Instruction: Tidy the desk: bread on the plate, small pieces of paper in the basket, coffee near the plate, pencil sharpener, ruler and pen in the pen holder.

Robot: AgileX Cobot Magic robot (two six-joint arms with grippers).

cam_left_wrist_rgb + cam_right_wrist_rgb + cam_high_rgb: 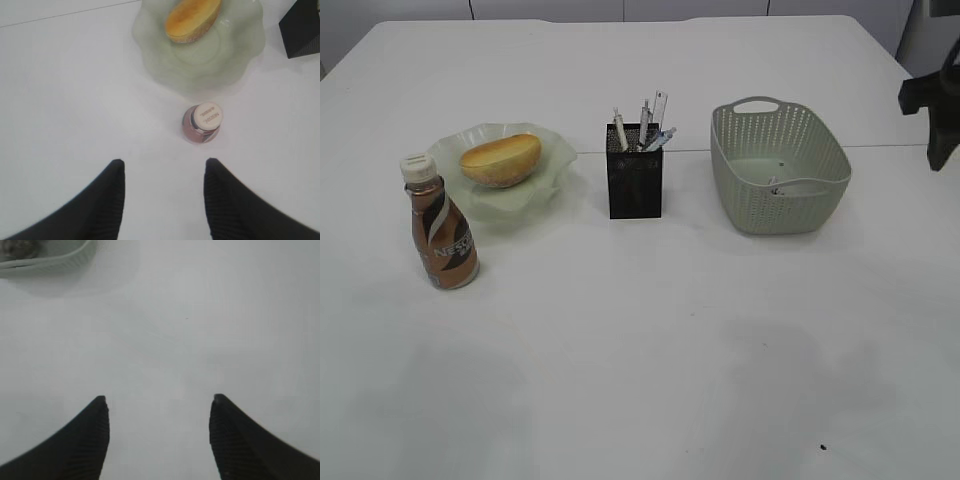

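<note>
A bread roll [501, 160] lies on the pale green wavy plate [552, 150]; both also show in the left wrist view, the bread [193, 19] on the plate [235, 55]. A brown coffee bottle [442, 228] with a white cap stands upright just left of and in front of the plate, and shows in the left wrist view [202, 122]. The black mesh pen holder [634, 180] holds a ruler, pens and other pieces. The green basket [825, 190] holds small bits of paper. My left gripper [164, 167] is open and empty above the table, short of the bottle. My right gripper [157, 402] is open and empty.
The white table [650, 350] has a seam running across behind the objects. The right arm [935, 100] shows as a dark shape at the right edge of the exterior view. A corner of the basket [50, 260] shows in the right wrist view.
</note>
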